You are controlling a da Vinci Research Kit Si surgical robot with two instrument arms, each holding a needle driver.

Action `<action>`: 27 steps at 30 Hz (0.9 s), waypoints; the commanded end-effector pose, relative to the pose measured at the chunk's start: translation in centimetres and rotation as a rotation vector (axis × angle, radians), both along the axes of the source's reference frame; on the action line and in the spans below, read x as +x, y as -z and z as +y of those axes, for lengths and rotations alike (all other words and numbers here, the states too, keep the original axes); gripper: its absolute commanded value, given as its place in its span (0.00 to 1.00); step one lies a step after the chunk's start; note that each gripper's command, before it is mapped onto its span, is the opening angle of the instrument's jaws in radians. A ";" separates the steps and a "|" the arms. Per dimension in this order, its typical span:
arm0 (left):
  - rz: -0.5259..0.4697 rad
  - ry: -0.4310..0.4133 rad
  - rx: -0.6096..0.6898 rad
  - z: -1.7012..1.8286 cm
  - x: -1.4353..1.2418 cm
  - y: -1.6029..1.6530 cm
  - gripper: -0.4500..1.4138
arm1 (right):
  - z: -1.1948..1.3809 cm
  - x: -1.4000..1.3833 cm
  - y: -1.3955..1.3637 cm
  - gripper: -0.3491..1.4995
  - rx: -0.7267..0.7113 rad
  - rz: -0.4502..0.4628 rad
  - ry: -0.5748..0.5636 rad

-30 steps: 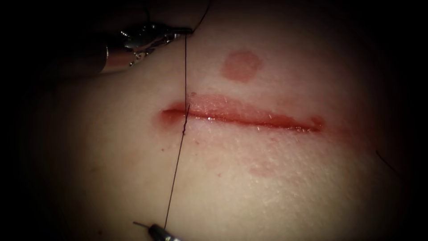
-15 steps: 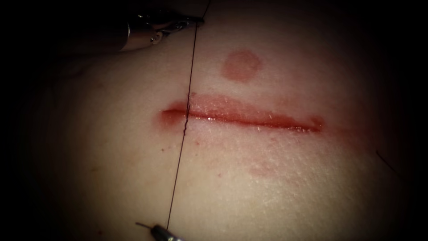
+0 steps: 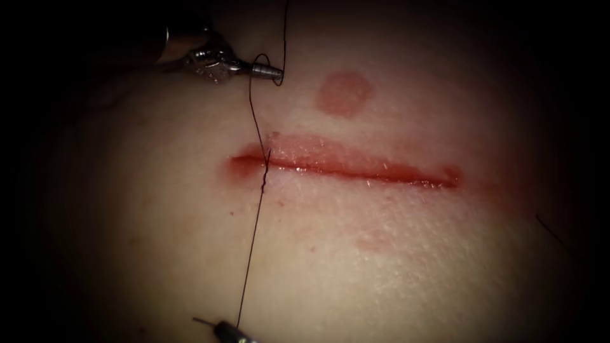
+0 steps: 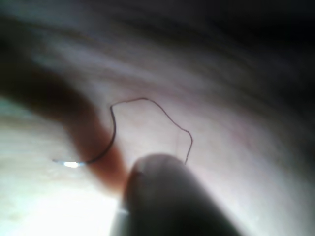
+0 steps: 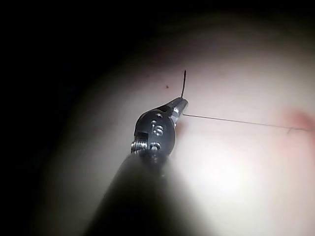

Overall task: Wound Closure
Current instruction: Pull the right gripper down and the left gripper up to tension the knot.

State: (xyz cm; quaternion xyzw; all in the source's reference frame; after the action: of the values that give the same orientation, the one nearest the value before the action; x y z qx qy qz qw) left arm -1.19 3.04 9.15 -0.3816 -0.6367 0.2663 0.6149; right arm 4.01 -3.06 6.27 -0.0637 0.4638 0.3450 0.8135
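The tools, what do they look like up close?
The left tool is shiny silver metal, with a round jointed wrist on a dark shaft. The right tool is silver too, with a round hinge, small holes and a coiled part above its dark shaft.

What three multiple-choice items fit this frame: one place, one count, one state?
1. The thread crosses the cut: A near its left end; B midway; C at its right end.
2. Tools holding thread: A none; B one; C two.
3. The left tool has its jaws: A open; B shut on thread; C shut on nothing.
A: thread meets the cut at its left end. C: left tool and right tool each grip it. B: jaws pinch thread; what looks like the needle lies free on the tissue.
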 end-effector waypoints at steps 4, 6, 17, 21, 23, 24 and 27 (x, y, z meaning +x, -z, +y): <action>-0.006 0.014 0.115 0.09 -0.08 -0.07 0.05 | -0.09 0.03 -0.05 0.00 0.003 0.000 0.002; -0.010 0.018 0.143 0.06 -0.11 -0.06 0.05 | -0.09 0.03 -0.06 0.00 0.003 0.000 0.001; -0.034 0.040 0.267 0.16 -0.21 -0.10 0.05 | -0.10 0.05 -0.05 0.00 0.003 0.000 0.001; -0.039 0.091 0.273 0.38 -0.19 -0.20 0.05 | -0.11 0.05 -0.06 0.00 0.002 0.001 0.002; -0.038 0.123 0.270 0.49 -0.16 -0.26 0.05 | -0.11 0.05 -0.05 0.00 0.002 0.001 0.002; -0.030 0.137 0.254 0.55 -0.14 -0.29 0.05 | -0.11 0.04 -0.05 0.00 0.002 0.001 0.002; -0.011 0.172 0.222 0.72 -0.08 -0.40 0.05 | -0.11 0.04 -0.06 0.00 0.002 0.001 0.002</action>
State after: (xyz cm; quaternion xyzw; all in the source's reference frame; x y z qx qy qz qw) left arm -1.22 3.75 9.52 -0.3678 -0.6276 0.1399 0.6718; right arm 4.01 -3.08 6.29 -0.0644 0.4641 0.3445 0.8135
